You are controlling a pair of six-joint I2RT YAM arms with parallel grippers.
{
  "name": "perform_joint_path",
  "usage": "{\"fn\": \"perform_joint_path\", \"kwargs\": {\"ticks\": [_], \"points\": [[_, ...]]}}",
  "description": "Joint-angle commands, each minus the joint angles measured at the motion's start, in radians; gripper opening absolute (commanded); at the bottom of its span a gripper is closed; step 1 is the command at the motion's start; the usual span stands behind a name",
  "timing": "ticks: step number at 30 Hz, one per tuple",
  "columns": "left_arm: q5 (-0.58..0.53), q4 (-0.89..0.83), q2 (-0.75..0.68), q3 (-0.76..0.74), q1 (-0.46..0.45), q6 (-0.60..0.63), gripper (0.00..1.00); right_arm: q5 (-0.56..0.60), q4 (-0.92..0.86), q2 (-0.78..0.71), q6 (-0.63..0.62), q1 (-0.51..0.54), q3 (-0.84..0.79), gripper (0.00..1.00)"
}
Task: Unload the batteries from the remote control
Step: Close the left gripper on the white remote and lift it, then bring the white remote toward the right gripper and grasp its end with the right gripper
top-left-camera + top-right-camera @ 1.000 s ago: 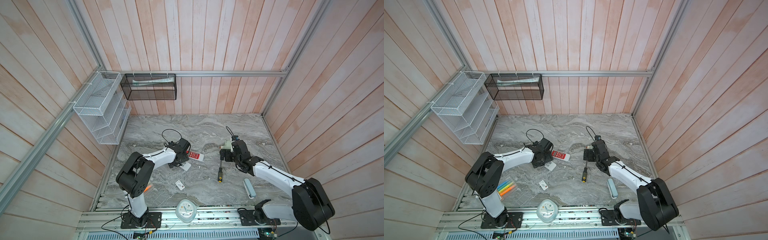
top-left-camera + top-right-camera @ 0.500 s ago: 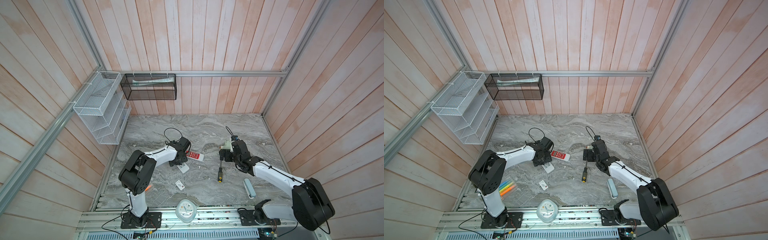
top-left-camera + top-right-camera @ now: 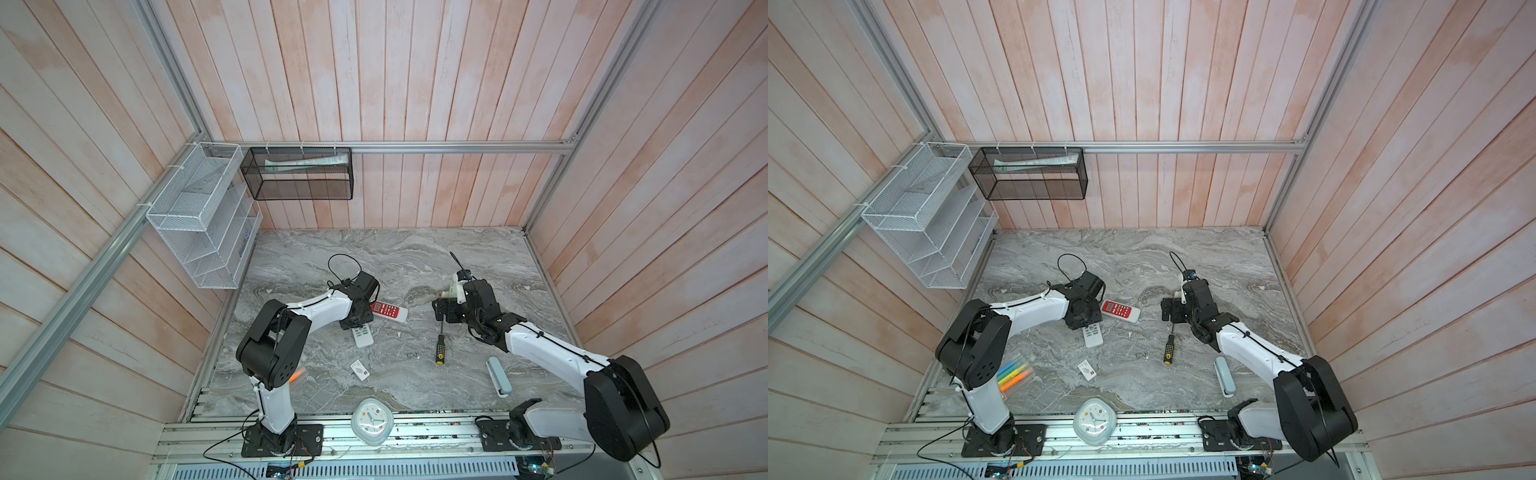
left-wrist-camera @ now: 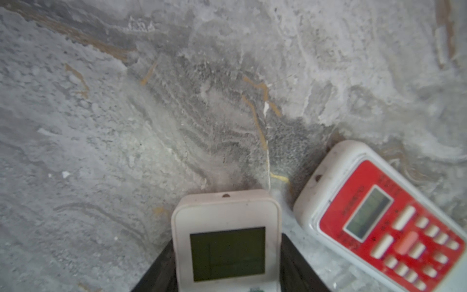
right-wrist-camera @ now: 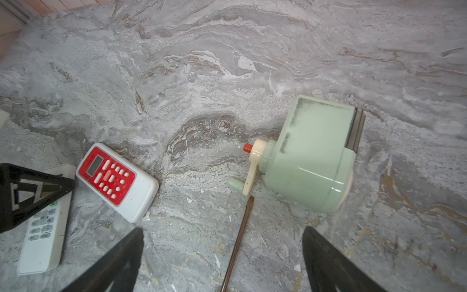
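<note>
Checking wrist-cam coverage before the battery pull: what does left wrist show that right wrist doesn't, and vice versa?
Only left wrist: the dark screen of the white remote, close up between the fingers of the left claw.
Only right wrist: the green pencil sharpener, the screwdriver shaft, the white remote's buttons, and the open right claw.
Both: the white remote, the red remote and the marble table. There are no batteries in either.

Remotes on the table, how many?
2. The white remote lies between the fingers of the left gripper; the red-faced remote lies beside it, on its right in both top views. Others may be hidden under the arms.
</note>
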Motion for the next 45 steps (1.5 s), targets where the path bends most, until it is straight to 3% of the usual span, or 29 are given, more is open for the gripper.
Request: {"fn": "perform_joint_path", "kwargs": {"ticks": [1,6,10,18,29,45], "points": [[0.065,0.032,0.014,-0.036,0.002,0.01,0.52,-0.071,0.048,-0.016,-0.015,0.01,-0.015,0.98],[0.062,0.06,-0.011,-0.051,0.002,0.009,0.49,-0.128,0.084,-0.027,-0.029,0.02,-0.026,0.98],[0.063,0.113,-0.06,-0.083,0.002,0.002,0.49,-0.245,0.13,-0.044,-0.041,0.027,-0.047,0.97],[0.085,0.27,-0.188,-0.148,-0.002,-0.015,0.49,-0.368,0.249,-0.04,0.03,0.063,-0.082,0.86],[0.13,0.465,-0.277,-0.173,-0.024,-0.022,0.49,-0.456,0.362,0.103,0.116,0.144,-0.027,0.69],[0.192,0.58,-0.316,-0.203,-0.03,-0.033,0.49,-0.549,0.578,0.253,0.245,0.169,0.018,0.62]]}}
